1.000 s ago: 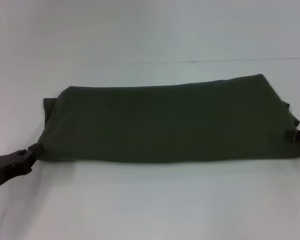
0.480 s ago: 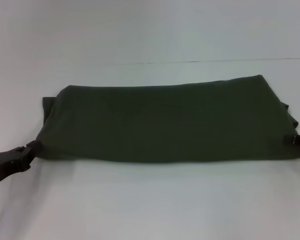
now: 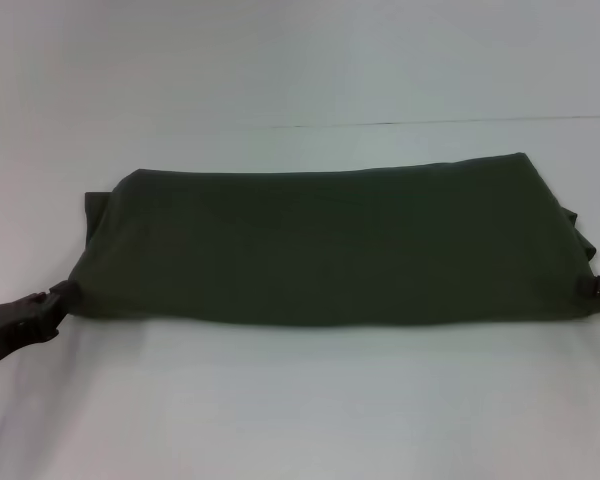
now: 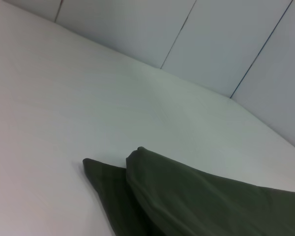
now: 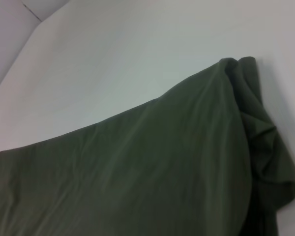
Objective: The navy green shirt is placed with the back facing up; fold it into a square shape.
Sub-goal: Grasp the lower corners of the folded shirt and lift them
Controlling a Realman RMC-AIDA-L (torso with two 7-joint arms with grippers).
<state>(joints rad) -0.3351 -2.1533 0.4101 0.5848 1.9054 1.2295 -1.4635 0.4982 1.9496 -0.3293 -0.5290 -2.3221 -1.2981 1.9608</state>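
Already folded into a long band, the navy green shirt (image 3: 330,245) stretches across the middle of the head view on a plain white table (image 3: 300,410), and nothing else lies near it. A thin dark seam (image 3: 450,122) runs across the upper part of the frame where the table meets the pale backdrop. Nothing stands between the grippers and the cloth. At the lower left of the frame the left gripper (image 3: 60,295) touches the shirt's near left corner, its black fingers pinched on a small tip of fabric. At the right edge of the frame the right gripper (image 3: 598,285) shows only as a small black tip against the shirt's near right corner; whether it grips or is parted cannot be told. The left wrist view shows a layered corner of the shirt (image 4: 187,196) low in the frame, with white table and grey wall panels (image 4: 226,44) above. The right wrist view is filled by the smooth top layer (image 5: 137,167), with bunched folds at the right of the frame. Compared with a second ago, the left gripper sits slightly nearer the left edge, the right gripper has slid slightly down the frame and outward, and the shirt's near edge is almost unchanged.
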